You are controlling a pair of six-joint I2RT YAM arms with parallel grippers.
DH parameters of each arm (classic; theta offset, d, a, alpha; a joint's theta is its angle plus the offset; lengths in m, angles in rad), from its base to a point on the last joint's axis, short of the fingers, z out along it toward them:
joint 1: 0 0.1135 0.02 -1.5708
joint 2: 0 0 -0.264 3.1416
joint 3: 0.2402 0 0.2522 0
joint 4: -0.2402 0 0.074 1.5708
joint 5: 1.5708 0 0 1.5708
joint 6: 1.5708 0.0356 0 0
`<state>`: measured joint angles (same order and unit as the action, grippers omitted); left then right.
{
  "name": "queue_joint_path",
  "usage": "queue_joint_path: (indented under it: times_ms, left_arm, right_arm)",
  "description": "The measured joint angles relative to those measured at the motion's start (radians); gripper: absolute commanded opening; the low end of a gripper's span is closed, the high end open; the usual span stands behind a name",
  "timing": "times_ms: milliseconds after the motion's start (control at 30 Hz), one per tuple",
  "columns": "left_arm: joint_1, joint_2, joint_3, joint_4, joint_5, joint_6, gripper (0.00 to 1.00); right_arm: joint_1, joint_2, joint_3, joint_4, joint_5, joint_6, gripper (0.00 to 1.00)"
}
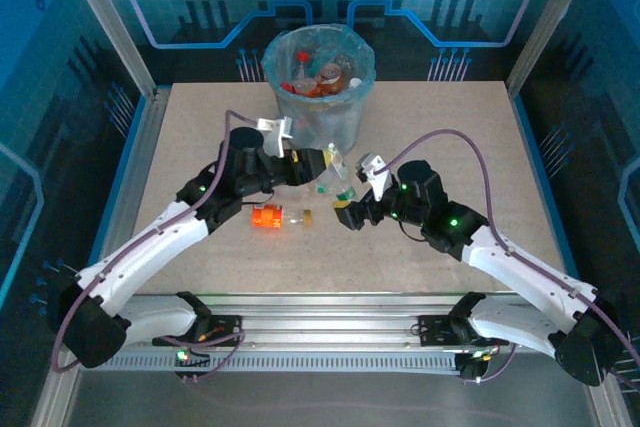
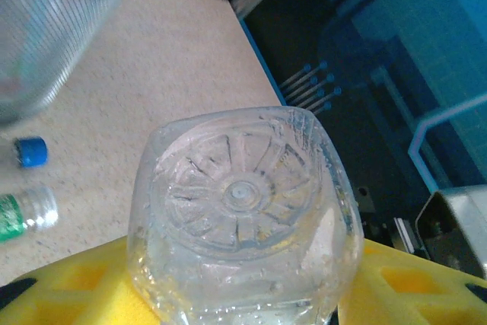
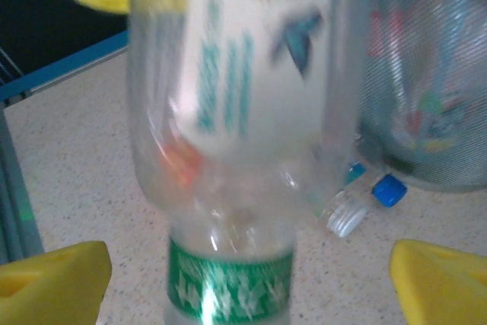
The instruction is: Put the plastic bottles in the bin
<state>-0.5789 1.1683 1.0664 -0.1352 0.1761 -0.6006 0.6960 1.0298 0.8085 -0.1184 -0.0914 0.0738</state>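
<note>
Left gripper [image 2: 243, 283] is clamped on a clear bottle [image 2: 240, 203], base facing its camera, just in front of the bin [image 1: 318, 119]. The bin sits mid far edge of the bench [image 1: 450, 127] with several bottles [image 1: 322, 77] already inside. Right gripper [image 1: 348, 212] is spread wide, with a green-banded bottle [image 3: 228, 287] between its fingers, neither one touching it. An orange bottle [image 1: 268, 218] lies mid-bench.

right end effector [image 3: 247, 283]: jaws spread wide, clear of bottle | clear bottle [image 3: 243, 97]: blurred, white label, green band maybe its own | blue cap [image 3: 389, 189]: on desk [image 3: 76, 188] beside bin [image 3: 434, 74]
</note>
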Motion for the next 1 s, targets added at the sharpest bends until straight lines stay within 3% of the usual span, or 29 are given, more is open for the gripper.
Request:
queue_joint_path:
  times_ms: [233,367,667,1000]
  left_arm:
    - [0.053,-0.02,0.244,-0.077,-0.175,0.162,0.51]
    - [0.077,0.052,0.401,-0.075,-0.271,0.285,0.52]
    - [0.117,0.469,0.812,-0.111,-0.428,0.54,0.53]
    - [0.152,0.798,1.141,-0.365,-0.472,0.621,0.59]
  right_arm:
    - [0.004,-0.056,0.006,0.0,0.097,0.008,0.98]
    - [0.004,-0.066,0.014,-0.001,0.141,0.008,0.98]
    - [0.005,-0.057,0.101,-0.049,0.182,-0.004,0.98]
    - [0.005,-0.058,0.13,-0.113,0.194,-0.031,0.98]
